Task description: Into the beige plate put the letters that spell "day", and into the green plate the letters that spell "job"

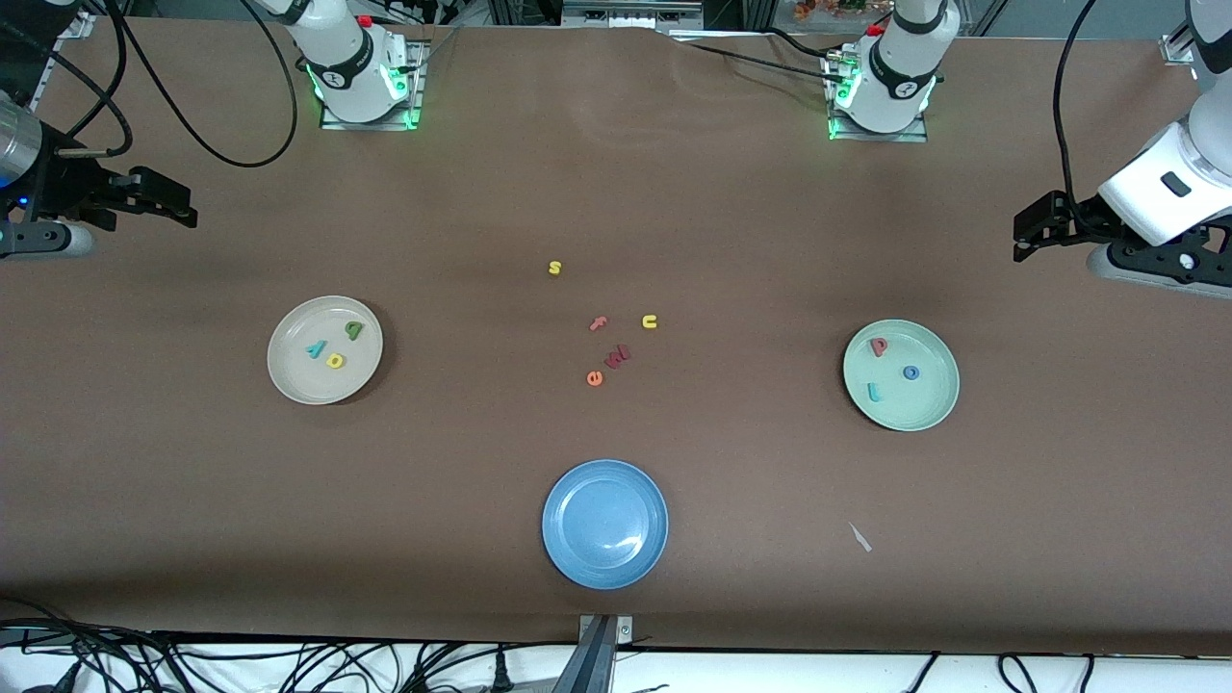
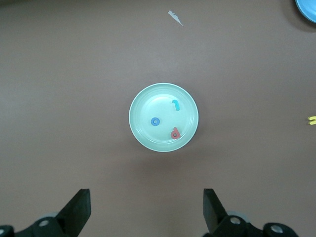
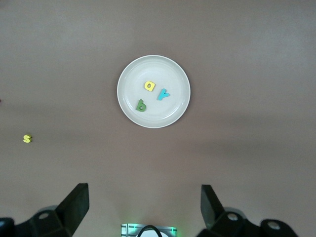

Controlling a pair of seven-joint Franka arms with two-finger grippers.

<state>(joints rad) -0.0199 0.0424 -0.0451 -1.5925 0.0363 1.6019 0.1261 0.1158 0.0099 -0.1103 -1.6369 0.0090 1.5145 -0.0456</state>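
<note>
The beige plate [image 1: 289, 380] lies toward the right arm's end of the table and holds an olive-green d [image 1: 354, 330], a teal y [image 1: 316, 348] and a yellow a [image 1: 335, 361]. Toward the left arm's end, the green plate [image 1: 938, 404] holds a pinkish-red b [image 1: 878, 346], a blue o [image 1: 911, 372] and a teal j [image 1: 874, 392]. My right gripper [image 1: 159, 202] hangs open and empty at its end of the table, high above the beige plate [image 3: 173, 79]. My left gripper [image 1: 1032, 234] also stands open and empty, high above the green plate [image 2: 148, 106].
An empty blue plate [image 1: 604, 481] sits nearest the front camera. In the table's middle lie loose letters: a yellow s [image 1: 554, 268], a salmon f [image 1: 599, 323], a yellow u [image 1: 650, 321], a dark red letter [image 1: 617, 356] and an orange e [image 1: 595, 378]. A white scrap [image 1: 859, 537] lies beside the blue plate.
</note>
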